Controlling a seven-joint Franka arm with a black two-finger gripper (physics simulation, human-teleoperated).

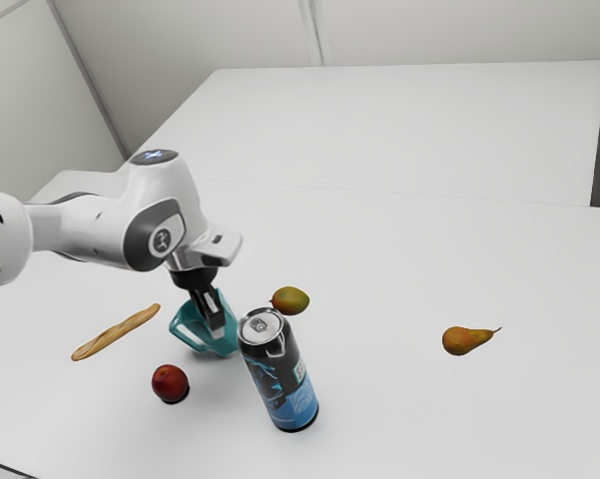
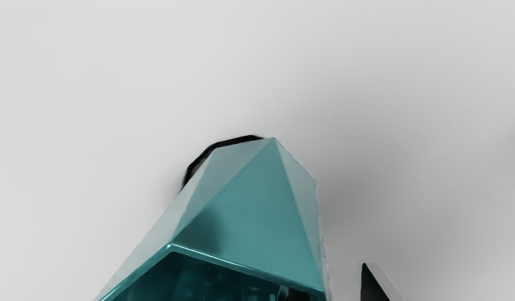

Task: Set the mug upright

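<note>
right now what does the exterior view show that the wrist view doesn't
Exterior view: the can, bread, red fruit, mango and pear, plus the arm coming in from the exterior view's left.

Wrist view: a look into the mouth of the mug, and a dark edge at the end away from the mouth.

Both: the mug, tipped over rather than upright, the tool down at it, and the table.

Exterior view high, slanting down, wrist view close, mug point(image 2: 257, 209) in 2 views
</note>
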